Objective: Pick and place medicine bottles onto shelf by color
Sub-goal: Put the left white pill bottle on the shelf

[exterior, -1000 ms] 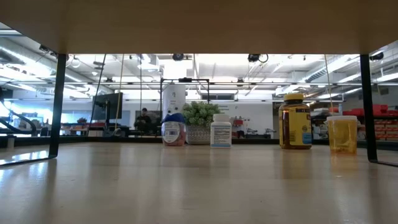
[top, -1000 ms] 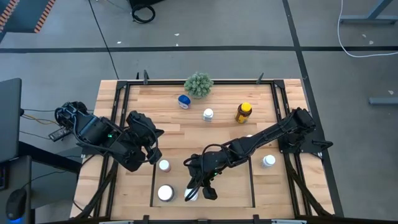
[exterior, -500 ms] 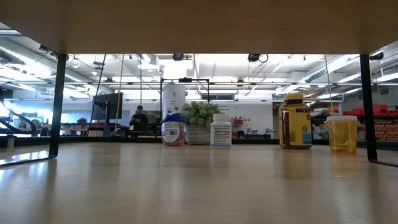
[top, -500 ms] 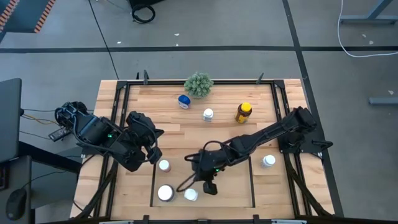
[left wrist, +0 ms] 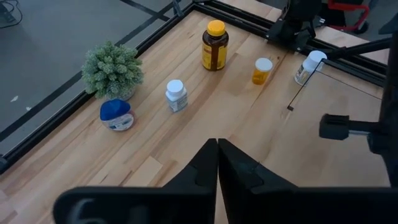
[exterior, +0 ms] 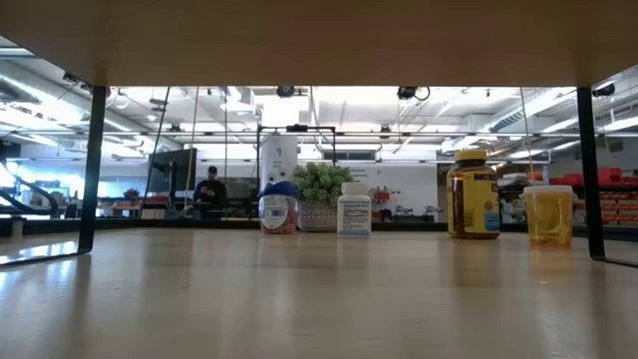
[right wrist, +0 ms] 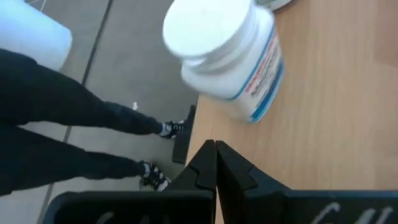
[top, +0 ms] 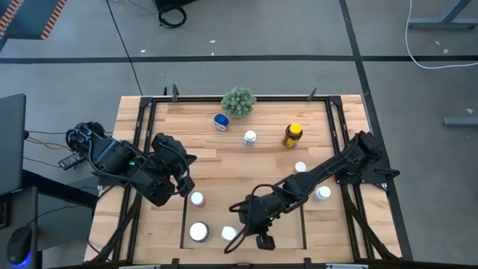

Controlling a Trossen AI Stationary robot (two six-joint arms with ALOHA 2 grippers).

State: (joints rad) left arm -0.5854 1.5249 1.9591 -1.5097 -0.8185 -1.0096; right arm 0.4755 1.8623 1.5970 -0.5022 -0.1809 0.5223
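The shelf (top: 184, 224) is the bay of bare wood outlined by thin black strips at the near edge of the table (top: 224, 161), and everything here is placed against it. Inside the shelf stand three white-capped medicine bottles: one (top: 197, 199) at its far left corner, a wider one (top: 198, 232) near its front left, and a third (top: 229, 233) just beside that. The right gripper (top: 263, 240) sits low inside the shelf, just right of the third bottle and apart from it; its fingers are pressed together on nothing, and its wrist view shows a white-capped bottle (right wrist: 227, 59) close ahead near the table edge. The left gripper (top: 181, 181) waits just outside the shelf's left strip, clenched empty. Right of the shelf stands another white-capped bottle (top: 323, 193); beyond the shelf are a yellow vial (top: 300, 167), the amber bottle (top: 293, 135), a small white bottle (top: 249, 137), the blue bottle (top: 221, 121) and a green plant ball (top: 238, 101).
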